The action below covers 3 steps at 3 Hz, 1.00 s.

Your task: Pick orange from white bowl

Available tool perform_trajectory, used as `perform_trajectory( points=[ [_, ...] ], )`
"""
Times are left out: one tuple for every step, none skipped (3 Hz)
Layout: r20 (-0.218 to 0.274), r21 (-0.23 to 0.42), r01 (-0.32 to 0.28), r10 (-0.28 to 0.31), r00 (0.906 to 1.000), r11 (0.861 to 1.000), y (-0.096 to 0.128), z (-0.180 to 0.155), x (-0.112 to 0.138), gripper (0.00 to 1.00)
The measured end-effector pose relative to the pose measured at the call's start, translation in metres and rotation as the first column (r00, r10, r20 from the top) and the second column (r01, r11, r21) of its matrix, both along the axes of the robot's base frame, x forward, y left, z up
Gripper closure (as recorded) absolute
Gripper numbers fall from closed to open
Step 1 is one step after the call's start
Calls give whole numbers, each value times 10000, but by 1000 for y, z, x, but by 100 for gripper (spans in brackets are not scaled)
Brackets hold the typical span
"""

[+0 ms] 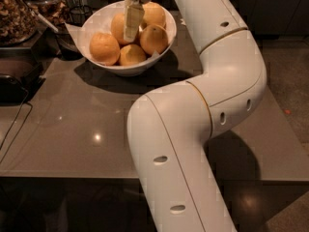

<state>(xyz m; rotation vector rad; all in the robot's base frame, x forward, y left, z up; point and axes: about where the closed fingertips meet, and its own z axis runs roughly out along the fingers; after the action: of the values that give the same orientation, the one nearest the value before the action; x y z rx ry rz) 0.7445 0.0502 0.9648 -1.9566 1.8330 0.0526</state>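
The white bowl (99, 16) stands at the back of the grey table and holds several oranges. One orange (104, 48) lies at the front left, one (132, 55) at the front, one (154, 39) at the right, and others behind. My gripper (131, 25) reaches down from the top edge to over the middle of the bowl, above the oranges and in front of the back-left orange (118, 26). The white arm (227, 66) bends down across the right half of the view.
The grey table (72, 129) ends at a front edge near the bottom. A jar of brown pieces (14, 13) and dark containers (79, 13) stand behind the bowl at left. A black device (14, 81) with a cable (14, 124) sits at the left edge.
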Motion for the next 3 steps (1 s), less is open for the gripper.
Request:
perform_trajectory(
  points=[
    [-139,-45,-61,60,9999,10000,4,-7,0,28],
    [-241,-142,-90,87,9997,9999,5,-12,1,28],
    [-314,-246,-158,150,9994,9996,8,-16,1,28]
  ],
)
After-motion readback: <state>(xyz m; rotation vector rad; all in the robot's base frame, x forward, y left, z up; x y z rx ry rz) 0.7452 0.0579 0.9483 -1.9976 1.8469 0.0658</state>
